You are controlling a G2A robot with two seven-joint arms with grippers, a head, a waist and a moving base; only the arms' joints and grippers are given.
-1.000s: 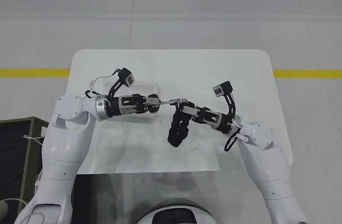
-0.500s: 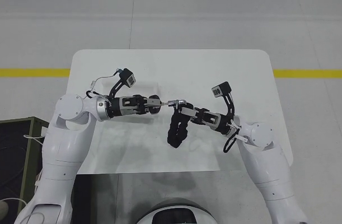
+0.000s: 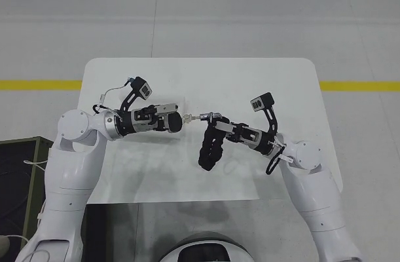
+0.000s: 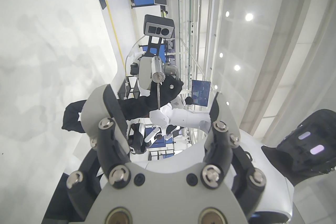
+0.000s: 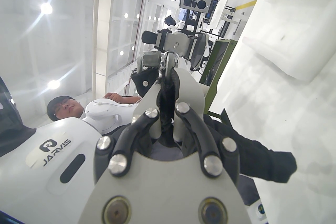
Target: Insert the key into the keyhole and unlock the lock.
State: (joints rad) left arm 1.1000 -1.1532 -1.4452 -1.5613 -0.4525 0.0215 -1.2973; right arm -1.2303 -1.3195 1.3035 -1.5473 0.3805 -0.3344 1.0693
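One white table (image 3: 285,78), smooth, matte and round-cornered, lies under both arms, which meet over its middle. The left gripper (image 4: 162,97) hangs above the tabletop with its two flat, wedge-shaped fingers (image 4: 110,104) spread wide and nothing between them; they are pale plastic on black linkages studded with shiny round bolts. It points at the key's head from just beside it, with a small gap between.

The right gripper (image 5: 168,78) faces it from the other side, its fingers drawn close and clamped on the lock (image 3: 210,118), held up off the table. A soft black fabric sleeve (image 3: 209,149), wrinkled and tube-like, droops from the lock in a loose bend beneath that gripper. The lock's end is a short grey metal cylinder with a round polished face.

The key (image 3: 193,118) is a thin silvery shaft with a small pale rounded head, lying level in the air between the two grippers. Its tip meets the lock's metal end; how deep it sits I cannot tell.
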